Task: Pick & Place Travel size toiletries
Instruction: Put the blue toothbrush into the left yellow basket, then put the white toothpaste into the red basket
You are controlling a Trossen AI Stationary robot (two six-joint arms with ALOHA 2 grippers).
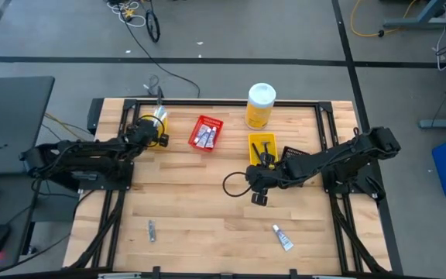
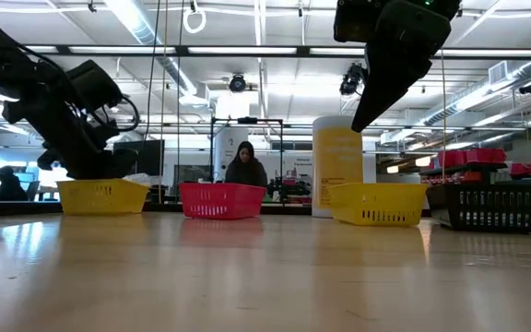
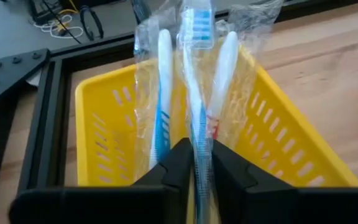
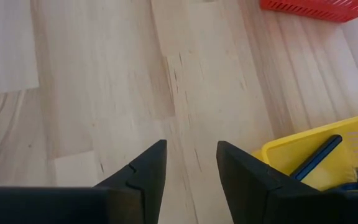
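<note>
My left gripper (image 3: 196, 149) is at the table's far left, over a yellow bin (image 1: 155, 128), shut on a clear-wrapped toothbrush (image 3: 197, 74) with blue bristles. Two more wrapped toothbrushes (image 3: 163, 93) lie in that bin (image 3: 104, 124). My right gripper (image 4: 191, 155) hangs open and empty over bare wood (image 1: 258, 186), next to a second yellow bin (image 1: 262, 147) holding a dark razor (image 4: 316, 158). A red bin (image 1: 206, 132) holds white tubes. A white toothpaste tube (image 1: 283, 238) and a small dark item (image 1: 152, 230) lie flat on the near table. My left gripper pinches the wrapped toothbrush by its handle (image 3: 197, 134) between the two fingers. The brush runs on forward along the fingers, its bristle head (image 3: 196, 22) pointing away from them. It is lifted over the yellow bin; whether its wrap touches the other brushes I cannot tell.
A big yellow bottle with a white cap (image 1: 260, 106) stands at the far edge. A black bin (image 1: 293, 153) sits right of the second yellow bin. A black cable loop (image 1: 235, 184) lies by my right gripper. Bare wood lies at the near middle. A person (image 2: 245, 166) sits beyond the table.
</note>
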